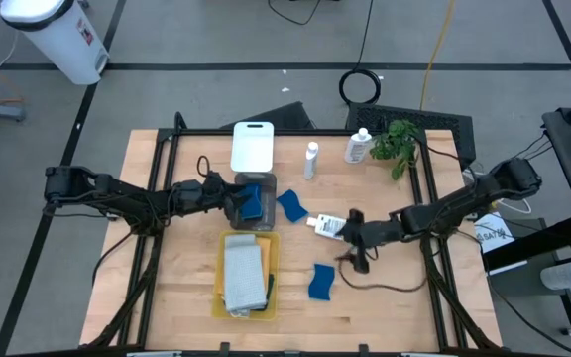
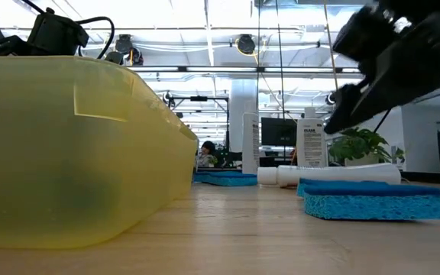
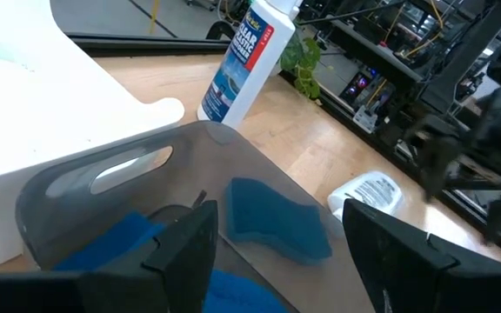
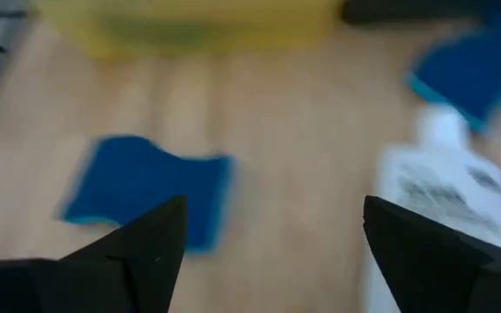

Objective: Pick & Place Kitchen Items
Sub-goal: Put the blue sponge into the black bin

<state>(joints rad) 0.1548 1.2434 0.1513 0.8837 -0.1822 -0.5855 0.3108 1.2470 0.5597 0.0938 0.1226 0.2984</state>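
Observation:
My left gripper (image 1: 240, 200) (image 3: 277, 215) is open and empty over the grey tray (image 1: 264, 180), which holds blue sponges (image 1: 253, 203). My right gripper (image 1: 359, 260) (image 4: 274, 213) is open and empty above the table. It hangs between a blue sponge (image 1: 321, 281) (image 4: 146, 189) and a white bottle (image 1: 327, 224) (image 4: 437, 196) that lies on its side. Another sponge (image 1: 291, 205) (image 3: 277, 217) lies flat beside the grey tray. Two white bottles (image 1: 311, 159) (image 1: 358, 147) stand upright at the back. A pale grey cloth (image 1: 244, 268) and a dark teal cloth (image 1: 271, 288) lie folded in the yellow tray (image 1: 220, 260).
A white tray (image 1: 252, 147) lies behind the grey one. A green plant (image 1: 397, 144) stands at the back right. A dark cable (image 1: 385, 286) trails over the table near my right gripper. Bare wood shows at the near right and along the left side.

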